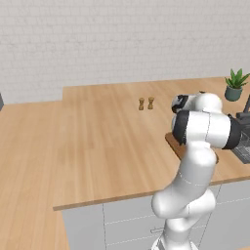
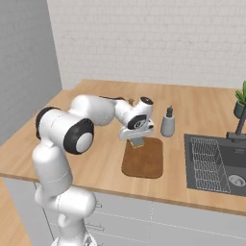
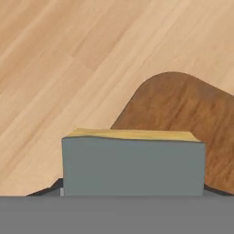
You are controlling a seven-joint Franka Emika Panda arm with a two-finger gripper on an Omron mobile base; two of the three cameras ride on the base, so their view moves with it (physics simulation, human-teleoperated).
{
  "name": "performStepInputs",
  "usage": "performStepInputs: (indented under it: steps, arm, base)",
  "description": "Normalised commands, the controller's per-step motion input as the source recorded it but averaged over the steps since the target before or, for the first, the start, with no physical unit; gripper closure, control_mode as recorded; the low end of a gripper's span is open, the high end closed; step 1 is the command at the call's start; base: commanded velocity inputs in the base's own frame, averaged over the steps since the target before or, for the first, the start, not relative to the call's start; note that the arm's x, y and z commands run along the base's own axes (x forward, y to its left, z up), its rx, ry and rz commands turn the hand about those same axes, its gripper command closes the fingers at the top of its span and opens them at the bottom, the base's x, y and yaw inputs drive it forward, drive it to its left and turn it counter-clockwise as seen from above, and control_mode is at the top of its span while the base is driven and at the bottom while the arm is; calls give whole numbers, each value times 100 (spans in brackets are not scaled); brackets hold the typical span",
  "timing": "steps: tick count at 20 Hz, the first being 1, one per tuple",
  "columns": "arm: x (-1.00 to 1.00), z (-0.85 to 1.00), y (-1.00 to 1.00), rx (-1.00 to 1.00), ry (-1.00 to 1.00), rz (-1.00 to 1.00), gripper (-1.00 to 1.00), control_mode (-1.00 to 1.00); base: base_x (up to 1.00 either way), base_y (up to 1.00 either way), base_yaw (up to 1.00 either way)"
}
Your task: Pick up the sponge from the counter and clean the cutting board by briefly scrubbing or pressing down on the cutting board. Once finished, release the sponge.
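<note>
My gripper [image 2: 137, 136] is shut on the sponge [image 2: 138, 142] and holds it just above the far end of the cutting board [image 2: 144, 158]. That board is reddish-brown with rounded corners and lies on the light wood counter [image 2: 96, 120]. In the hand view the sponge [image 3: 132, 164] sits close up, its grey face toward the camera and its yellow side on top. Beyond it lies a rounded corner of the cutting board [image 3: 183, 109]. My fingertips are hidden behind the sponge. In the left base view my arm covers most of the cutting board [image 1: 174, 143].
A grey soap dispenser [image 2: 167, 124] stands just right of the board's far end. A dark sink [image 2: 216, 161] with a faucet [image 2: 239, 127] lies further right. Two small shakers [image 1: 146, 103] stand mid-counter, with a potted plant [image 1: 236, 85] at the back right.
</note>
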Motion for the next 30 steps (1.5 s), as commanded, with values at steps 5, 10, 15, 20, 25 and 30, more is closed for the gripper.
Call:
performStepInputs:
  steps: [5,10,15,20,25,30]
  arm:
    - [59,-18,-96,31,-1,30,100,-100]
    - [23,0,-79,25,-23,41,100,-100]
    - [-7,-38,37,5,-36,33,100,-100]
    - [-20,-83,100,0,-36,19,100,-100]
    - [-24,-40,100,1,-6,19,100,-100]
    - [-33,0,100,0,19,24,100,-100]
  base:
    - [0,0,0]
    - [0,0,0]
    - [0,0,0]
    - [0,0,0]
    - [0,0,0]
    - [0,0,0]
